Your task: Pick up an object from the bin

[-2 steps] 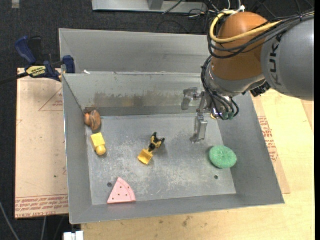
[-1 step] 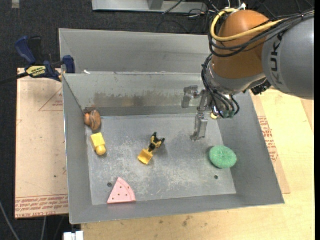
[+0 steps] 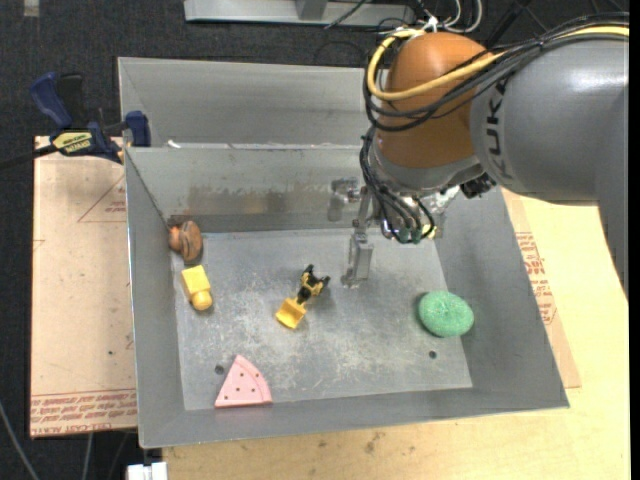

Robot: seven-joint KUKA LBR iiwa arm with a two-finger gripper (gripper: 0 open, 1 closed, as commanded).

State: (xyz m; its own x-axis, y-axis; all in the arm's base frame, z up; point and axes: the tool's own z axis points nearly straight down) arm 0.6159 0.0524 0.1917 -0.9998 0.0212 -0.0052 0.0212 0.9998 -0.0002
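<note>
My gripper hangs below the orange wrist cover, low over the bin floor in its back middle. Nothing shows in its grip. A small yellow and black toy digger lies just left of it and a little nearer the front, apart from it. To the right, at some distance, a round green sponge-like puck rests on the floor.
A pink wedge with dots lies at the front left. A yellow block and a brown rounded thing sit by the left wall. The arm comes in over the back right of the bin.
</note>
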